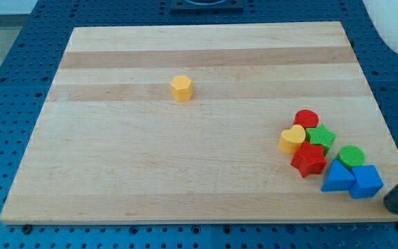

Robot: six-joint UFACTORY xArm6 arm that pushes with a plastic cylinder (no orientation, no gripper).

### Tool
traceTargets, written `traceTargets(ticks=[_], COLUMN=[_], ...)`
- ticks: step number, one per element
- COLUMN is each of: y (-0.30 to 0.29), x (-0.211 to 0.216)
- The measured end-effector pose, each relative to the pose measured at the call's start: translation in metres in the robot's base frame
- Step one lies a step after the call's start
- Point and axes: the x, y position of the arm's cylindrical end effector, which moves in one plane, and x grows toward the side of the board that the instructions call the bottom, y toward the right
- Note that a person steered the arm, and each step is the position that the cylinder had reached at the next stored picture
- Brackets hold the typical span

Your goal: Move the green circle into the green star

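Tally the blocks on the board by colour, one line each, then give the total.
Yellow: 2, the yellow hexagon and the yellow heart
Red: 2, the red circle and the red star
Green: 2, the green star and the green circle
Blue: 2, the blue triangle and the blue block
Total: 8

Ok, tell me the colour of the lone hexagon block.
Yellow hexagon block, seen in the only camera view.
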Motion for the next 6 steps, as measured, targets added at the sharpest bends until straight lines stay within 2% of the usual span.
traceTargets(ticks=[2,4,6], y=[-0.005,-0.008,-0.012], x=[-0.013,0.009,-0.011])
